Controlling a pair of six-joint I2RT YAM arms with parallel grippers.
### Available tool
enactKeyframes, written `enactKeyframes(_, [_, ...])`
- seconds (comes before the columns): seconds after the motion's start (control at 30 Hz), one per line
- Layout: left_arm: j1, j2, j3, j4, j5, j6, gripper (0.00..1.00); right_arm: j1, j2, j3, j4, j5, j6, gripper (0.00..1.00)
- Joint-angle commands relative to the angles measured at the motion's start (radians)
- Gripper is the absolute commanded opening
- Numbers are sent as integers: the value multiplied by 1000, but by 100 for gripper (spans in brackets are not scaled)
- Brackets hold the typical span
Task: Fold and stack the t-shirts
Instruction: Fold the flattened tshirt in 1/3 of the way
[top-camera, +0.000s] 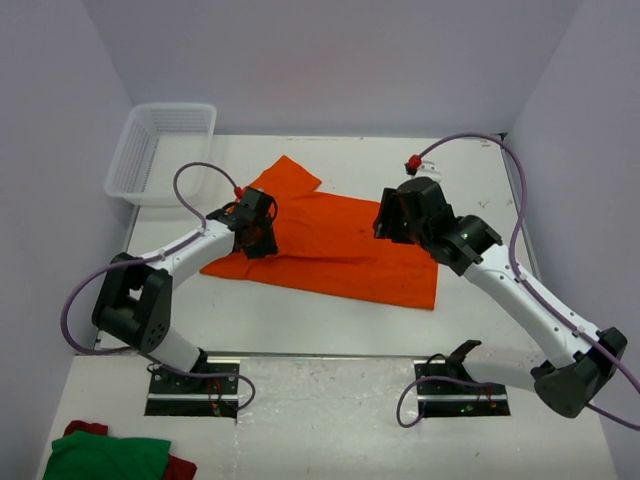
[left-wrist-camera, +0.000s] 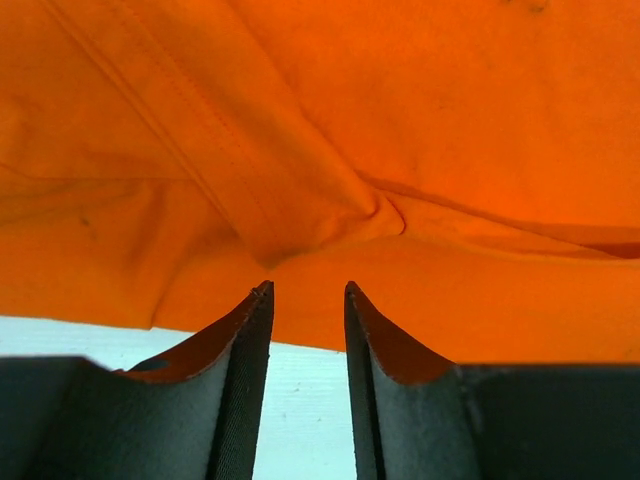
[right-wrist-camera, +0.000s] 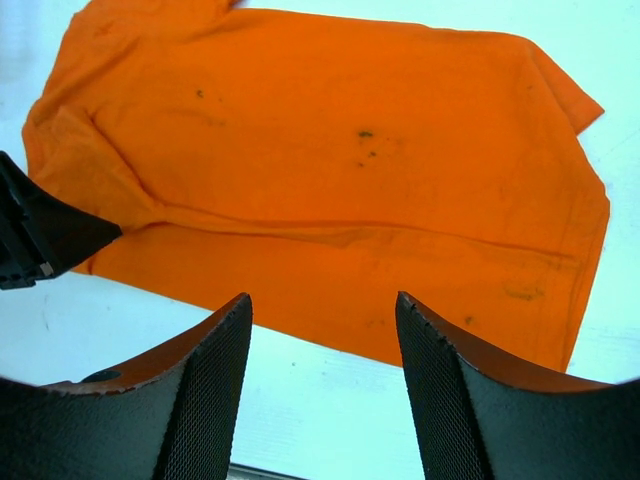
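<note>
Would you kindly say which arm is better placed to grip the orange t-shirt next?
Probably left: the left gripper is open at the edge of the t-shirt; the right gripper hangs higher above it.

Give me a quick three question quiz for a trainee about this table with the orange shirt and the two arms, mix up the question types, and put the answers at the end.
1. True or false: the right gripper is clamped on the shirt.
2. Where does the basket stand in the top view? A. far left. B. near right. C. on the shirt.
3. Fill in: the top cloth at the near left edge is coloured ___.

Key: 1. False: its jaws stand open above the shirt with nothing between them. 2. A. 3. Green.
</note>
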Motion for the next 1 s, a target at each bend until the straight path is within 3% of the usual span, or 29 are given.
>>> enactKeyframes(0.0, [-4,31,-15,66,48,16,37,-12,-37,-21,-5,3,-22,60])
enactKeyframes(0.67, [-4,123,28,41,-44,30,40,-79,-73,-112,61,-114,-38,60])
enactKeyframes(0.97, [-2,154,69,32,-69,32,28,-90,-68,-139,93,-168,-36,60])
